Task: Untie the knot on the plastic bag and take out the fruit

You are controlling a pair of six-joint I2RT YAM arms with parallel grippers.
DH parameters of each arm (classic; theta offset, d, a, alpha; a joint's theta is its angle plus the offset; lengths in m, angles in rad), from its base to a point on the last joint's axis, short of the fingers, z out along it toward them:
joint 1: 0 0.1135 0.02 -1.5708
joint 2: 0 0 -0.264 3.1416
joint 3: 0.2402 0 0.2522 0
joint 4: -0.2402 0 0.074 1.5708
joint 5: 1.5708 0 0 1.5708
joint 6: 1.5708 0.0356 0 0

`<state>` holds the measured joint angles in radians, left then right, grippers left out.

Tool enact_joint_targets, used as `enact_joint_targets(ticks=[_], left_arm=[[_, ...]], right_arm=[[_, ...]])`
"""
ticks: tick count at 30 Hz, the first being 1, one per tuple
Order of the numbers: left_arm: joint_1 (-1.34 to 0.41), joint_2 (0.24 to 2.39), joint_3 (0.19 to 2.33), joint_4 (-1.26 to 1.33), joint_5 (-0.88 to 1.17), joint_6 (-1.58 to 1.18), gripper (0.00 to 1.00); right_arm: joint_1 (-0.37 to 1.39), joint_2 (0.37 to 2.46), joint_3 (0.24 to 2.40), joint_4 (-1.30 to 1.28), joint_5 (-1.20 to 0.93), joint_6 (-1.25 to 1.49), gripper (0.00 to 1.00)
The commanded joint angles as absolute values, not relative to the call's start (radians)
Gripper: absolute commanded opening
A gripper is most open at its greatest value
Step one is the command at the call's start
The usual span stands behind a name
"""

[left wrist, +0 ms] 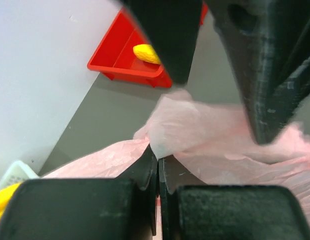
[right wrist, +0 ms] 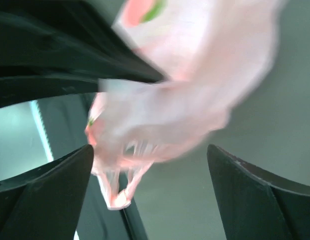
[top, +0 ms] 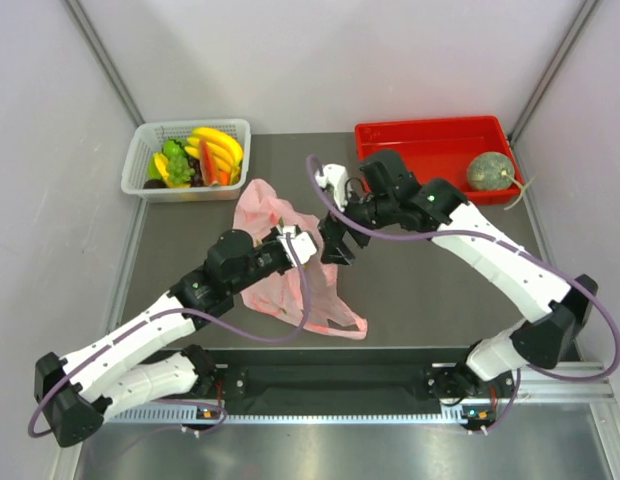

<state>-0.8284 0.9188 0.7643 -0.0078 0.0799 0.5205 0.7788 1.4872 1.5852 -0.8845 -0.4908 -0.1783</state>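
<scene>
Melon point(top: 490, 172) and corn point(left wrist: 145, 53) lie in the tray point(top: 440, 150); beside it, left gripper point(left wrist: 158, 161) pinches the bag point(top: 272, 210), right gripper point(right wrist: 150, 150) gapes, more likely inside.

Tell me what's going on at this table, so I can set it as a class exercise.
Two robot arms are working on a pink plastic bag lying mid-table. The left gripper is shut, pinching the bag's film; the right gripper is open right by it, gripping nothing. A green melon and a small yellow corn cob already sit in the red tray. The white basket of fruit stands apart at the back left.
</scene>
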Motion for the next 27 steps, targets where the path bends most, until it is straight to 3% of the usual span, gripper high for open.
enact_joint_targets(ticks=[1,8,13,17,20,22,23,25,26,27], left_arm=[[-0.834,0.861,0.75,0.032,0.008,0.402,0.0],[-0.841,0.744,0.66,-0.051,-0.127,0.19,0.0],[-0.842,0.683,0.632,-0.138,-0.222,0.017,0.0],[-0.842,0.687,0.626,-0.182,-0.247,-0.064,0.0],[-0.842,0.684,0.623,-0.198,-0.279,-0.113,0.0],[-0.842,0.666,0.623,-0.216,-0.328,-0.158,0.0],[-0.842,0.661,0.626,-0.225,-0.348,-0.175,0.0],[-0.842,0.644,0.633,-0.253,-0.377,-0.201,0.0],[-0.841,0.637,0.635,-0.261,-0.385,-0.21,0.0],[-0.841,0.631,0.637,-0.265,-0.393,-0.219,0.0]], right_arm=[[0.776,1.323,1.534,-0.698,-0.174,-0.016,1.0],[0.761,1.086,1.174,-0.471,0.136,0.213,1.0],[0.772,1.106,1.013,-0.41,0.06,0.297,0.98],[0.831,1.098,0.914,-0.267,0.003,0.319,0.88],[0.897,1.137,0.884,-0.184,0.003,0.337,0.78],[0.934,1.185,0.864,-0.113,-0.038,0.353,0.64],[0.945,1.201,0.858,-0.083,-0.049,0.359,0.52],[0.989,1.256,0.839,-0.014,-0.067,0.367,0.38],[1.005,1.278,0.842,0.036,-0.071,0.368,0.24],[1.018,1.301,0.847,0.054,-0.075,0.368,0.17]])
